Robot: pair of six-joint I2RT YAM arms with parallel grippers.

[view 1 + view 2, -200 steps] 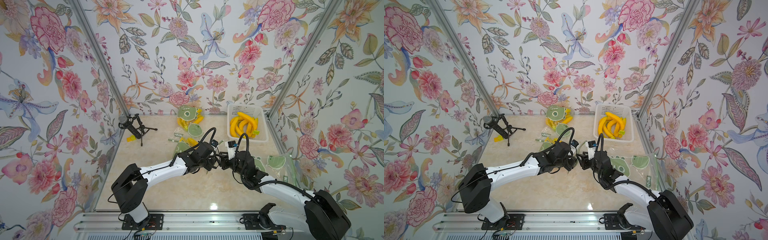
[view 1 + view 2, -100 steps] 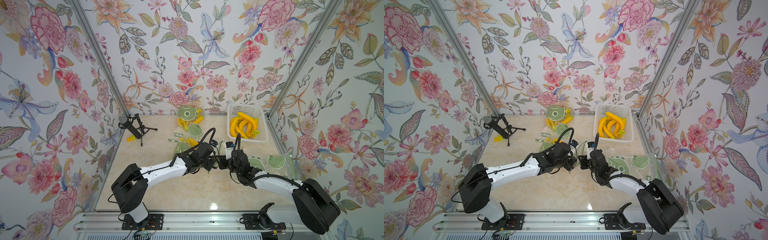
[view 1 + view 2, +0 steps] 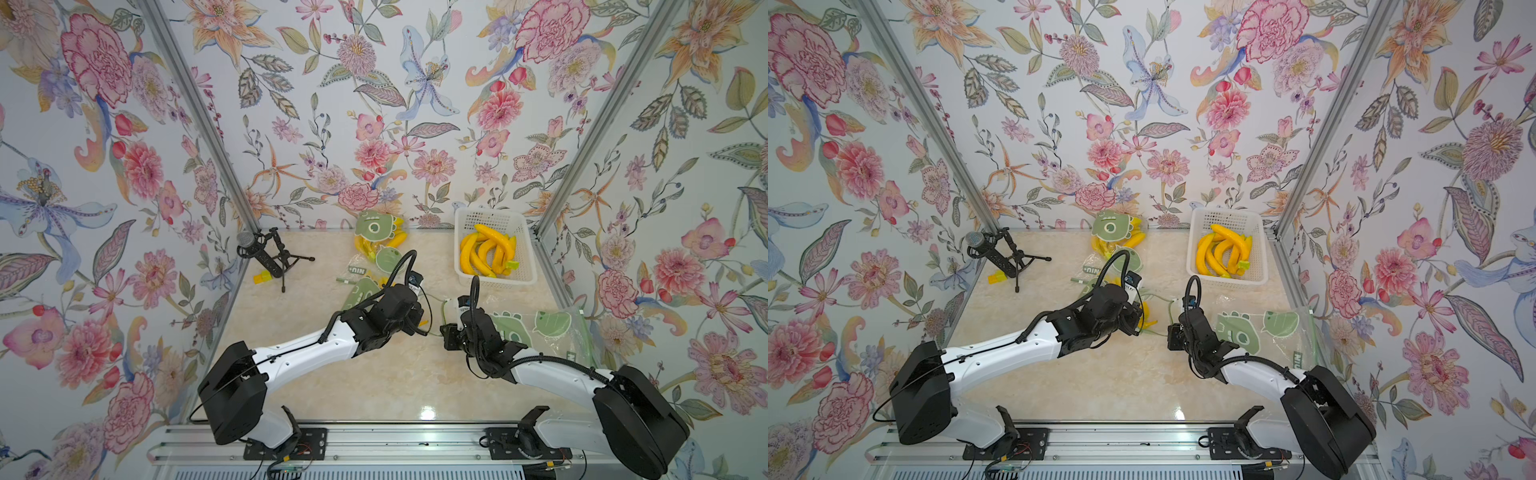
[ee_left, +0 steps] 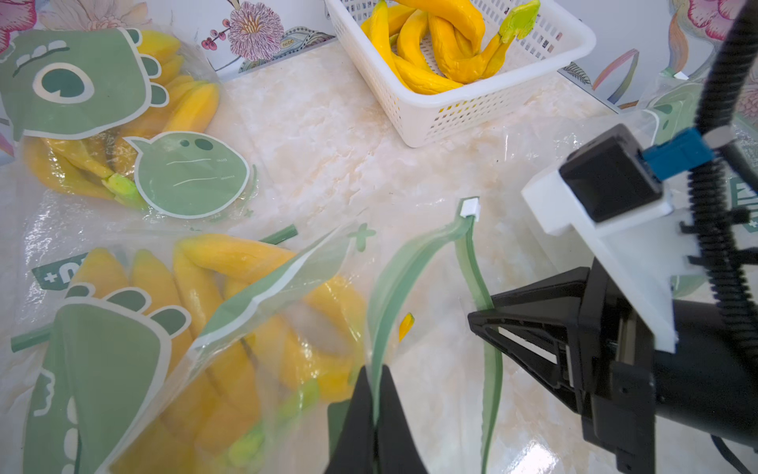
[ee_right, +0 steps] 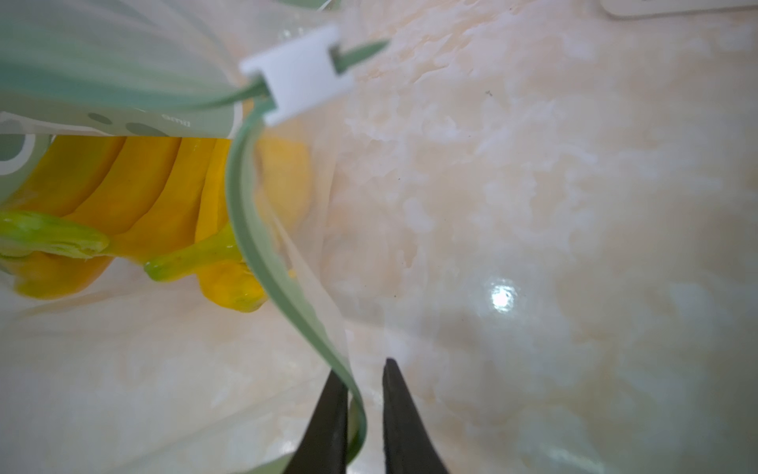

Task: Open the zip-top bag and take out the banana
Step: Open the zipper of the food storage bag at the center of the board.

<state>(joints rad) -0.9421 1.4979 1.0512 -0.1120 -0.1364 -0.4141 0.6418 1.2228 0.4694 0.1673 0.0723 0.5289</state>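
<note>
Bananas [image 5: 123, 180] in bag [image 4: 262, 295] on worktop [image 4: 328, 123], stems toward right tool [image 5: 363, 369]. Pinches one lip [image 4: 393, 287] tight with left tool [image 4: 374, 371]; straddles other lip [image 5: 262, 246] with right tool, jaws slightly apart.

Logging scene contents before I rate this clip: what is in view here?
zip-top bag: 1, clear with green print, table middle, mouth open
slider: 1, white, where the two zip strips meet
bananas: several, yellow, inside that bag
second filled bag: 1, same print, yellow bananas inside, by the back wall
basket: 1, white, rear right
loose bananas: several, yellow, in the basket
empty bags: count unclear, same print, flat on the right
microphone: 1, black, on a small tripod, rear left
block: 1, yellow, beside the tripod
table: 1, beige marble
left arm, right arm: white and black
left fingers: black, shut on one zip strip
right fingers: black, either side of the other strip, gap showing
</note>
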